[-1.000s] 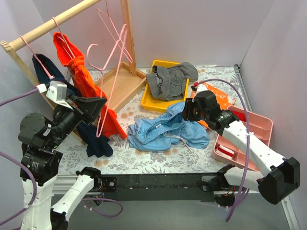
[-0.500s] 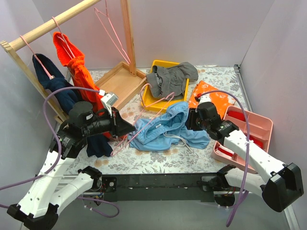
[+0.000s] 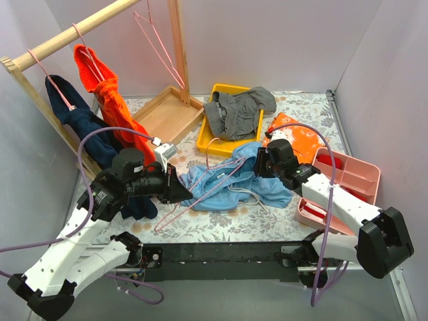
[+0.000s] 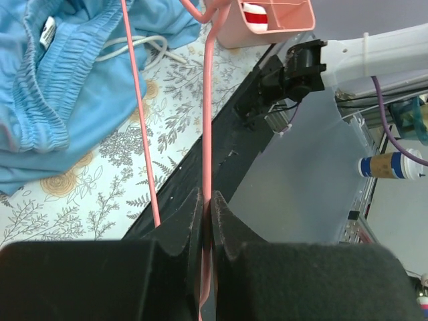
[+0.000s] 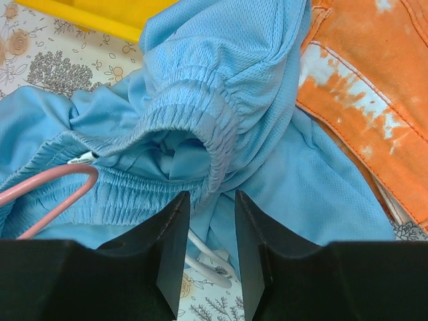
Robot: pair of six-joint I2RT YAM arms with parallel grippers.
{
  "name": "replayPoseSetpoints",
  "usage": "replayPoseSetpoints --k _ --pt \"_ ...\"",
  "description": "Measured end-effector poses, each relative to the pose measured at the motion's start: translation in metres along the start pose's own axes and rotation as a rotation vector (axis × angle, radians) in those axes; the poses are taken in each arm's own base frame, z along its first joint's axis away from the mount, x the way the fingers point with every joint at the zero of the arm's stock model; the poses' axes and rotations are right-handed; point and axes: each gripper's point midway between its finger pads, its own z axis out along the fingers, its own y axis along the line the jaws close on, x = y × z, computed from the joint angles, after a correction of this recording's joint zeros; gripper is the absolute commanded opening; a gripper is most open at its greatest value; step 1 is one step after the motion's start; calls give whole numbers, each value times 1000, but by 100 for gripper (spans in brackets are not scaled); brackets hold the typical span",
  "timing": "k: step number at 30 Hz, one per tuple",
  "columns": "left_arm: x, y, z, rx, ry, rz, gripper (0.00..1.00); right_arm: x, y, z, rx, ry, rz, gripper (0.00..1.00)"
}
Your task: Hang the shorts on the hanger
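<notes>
The sky-blue shorts (image 3: pixel 227 184) lie crumpled mid-table, their waistband pulled up into an open loop (image 5: pixel 200 114) on the right side. My right gripper (image 3: pixel 259 162) is closing on that waistband fold, its tips (image 5: pixel 212 197) still apart; the white drawstring (image 5: pixel 207 257) shows below. My left gripper (image 3: pixel 186 195) is shut on the pink hanger (image 3: pixel 167 221), its wire clamped between the jaws (image 4: pixel 207 197). The hanger (image 4: pixel 208 120) reaches across the shorts (image 4: pixel 60 87) toward the right gripper. One rounded end of the hanger (image 5: pixel 53 175) rests on the fabric just left of the waistband opening.
Dark grey shorts (image 3: pixel 237 110) fill the yellow tray (image 3: pixel 204 140) behind. An orange cloth (image 3: pixel 294 130) and a pink bin (image 3: pixel 348 180) lie right. A wooden rack (image 3: pixel 67 37) at left carries orange and navy garments and another pink hanger (image 3: pixel 160 47); a wooden tray (image 3: pixel 164 117) sits below.
My left arm swung down from the rack with the hanger and brought it across the shorts. The right gripper moved down toward the waistband.
</notes>
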Motion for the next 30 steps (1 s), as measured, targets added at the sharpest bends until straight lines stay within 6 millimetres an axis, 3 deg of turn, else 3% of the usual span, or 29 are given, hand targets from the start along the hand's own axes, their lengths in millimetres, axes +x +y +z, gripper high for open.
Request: replayPoseSetpoints --k 4,6,8,17,20,26,30 --pt "5 14 10 -40 28 -33 0 -1 -1 9 21 4 -4 21" --pt "8 20 16 -53 44 -46 0 -5 1 13 32 4 -11 17" --pt "10 27 23 -61 59 -57 0 -12 5 14 41 -10 -19 3" --pt "0 38 46 -44 34 -32 0 -48 35 -4 19 -76 -65 1" --pt "-6 38 52 -28 6 -1 0 -56 51 -16 -7 -71 -103 1" --pt "-15 37 61 8 -105 79 0 -90 106 -54 -147 -105 -176 1" --pt "-17 41 65 14 -233 123 0 -99 116 -64 -183 -111 -190 3"
